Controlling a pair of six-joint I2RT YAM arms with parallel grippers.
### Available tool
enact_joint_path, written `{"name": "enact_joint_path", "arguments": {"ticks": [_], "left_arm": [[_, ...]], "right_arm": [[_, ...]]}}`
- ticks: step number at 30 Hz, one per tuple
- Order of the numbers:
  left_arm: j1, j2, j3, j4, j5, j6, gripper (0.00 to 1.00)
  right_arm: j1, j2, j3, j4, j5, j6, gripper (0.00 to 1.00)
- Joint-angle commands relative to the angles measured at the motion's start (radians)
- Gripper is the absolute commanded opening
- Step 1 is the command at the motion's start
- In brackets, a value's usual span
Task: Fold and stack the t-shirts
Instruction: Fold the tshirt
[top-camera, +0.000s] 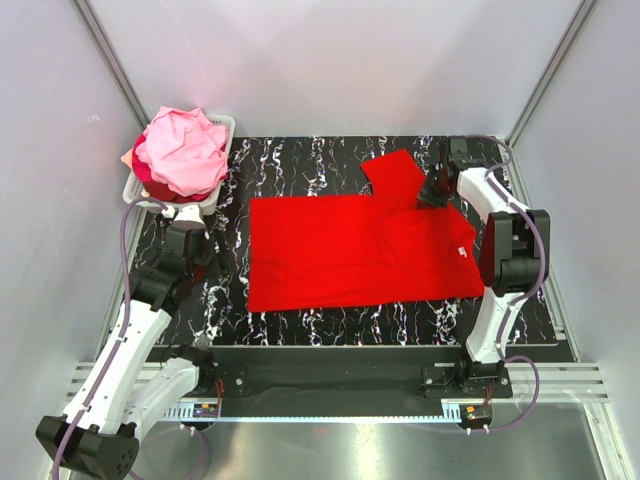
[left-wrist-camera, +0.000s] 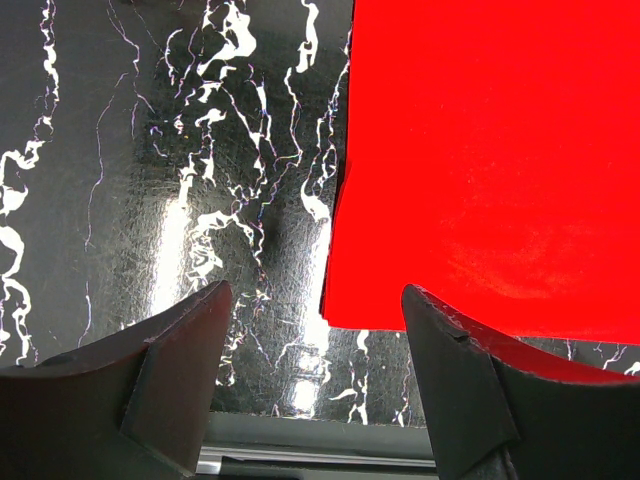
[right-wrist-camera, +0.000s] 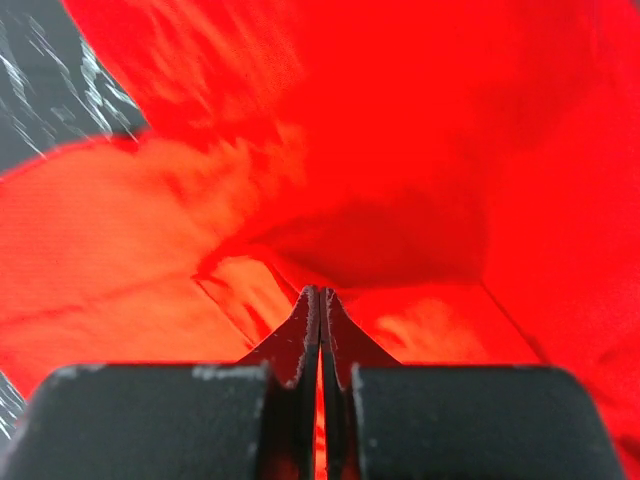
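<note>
Red t-shirt (top-camera: 350, 250) lies flat mid-bench (top-camera: 300, 160), one sleeve toward the far right corner. Right gripper (right-wrist-camera: 320, 300) is fully closed at that sleeve, apparently pinching a fold; the wrist view is blurry. Left gripper (left-wrist-camera: 315, 292) has its jaws apart, gripping nothing, near the shirt's left edge. Pink t-shirts (top-camera: 185, 150) are heaped in the basket (top-camera: 226, 140), far left corner.

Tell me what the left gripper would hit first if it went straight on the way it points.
Probably the mat, just beside a corner of the shirt; the left gripper aims so close that it could catch cloth instead.
</note>
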Motion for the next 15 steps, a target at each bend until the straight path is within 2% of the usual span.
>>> {"name": "enact_joint_path", "arguments": {"ticks": [1, 2, 3, 4, 8, 11, 15], "left_arm": [[-0.004, 0.000, 0.007, 0.036, -0.003, 0.005, 0.74], [-0.004, 0.003, 0.007, 0.037, -0.003, 0.007, 0.74], [-0.004, 0.001, 0.007, 0.036, -0.003, 0.007, 0.74], [-0.004, 0.001, 0.007, 0.037, -0.003, 0.005, 0.74], [-0.004, 0.018, 0.006, 0.034, -0.015, 0.002, 0.74], [-0.004, 0.055, 0.015, 0.026, -0.032, -0.003, 0.74], [-0.003, 0.147, 0.055, 0.040, -0.023, -0.007, 0.73]], "right_arm": [[-0.002, 0.077, 0.114, 0.025, -0.012, 0.004, 0.00], [-0.003, 0.103, 0.135, 0.013, -0.023, -0.002, 0.02], [-0.002, 0.149, 0.155, 0.010, -0.031, -0.008, 0.08], [-0.002, 0.169, 0.189, 0.005, -0.037, -0.012, 0.23], [-0.002, 0.177, 0.200, 0.011, -0.031, 0.000, 0.66], [-0.002, 0.118, 0.163, 0.031, 0.015, 0.012, 0.75], [-0.016, 0.062, 0.171, 0.043, 0.043, 0.029, 0.80]]}}
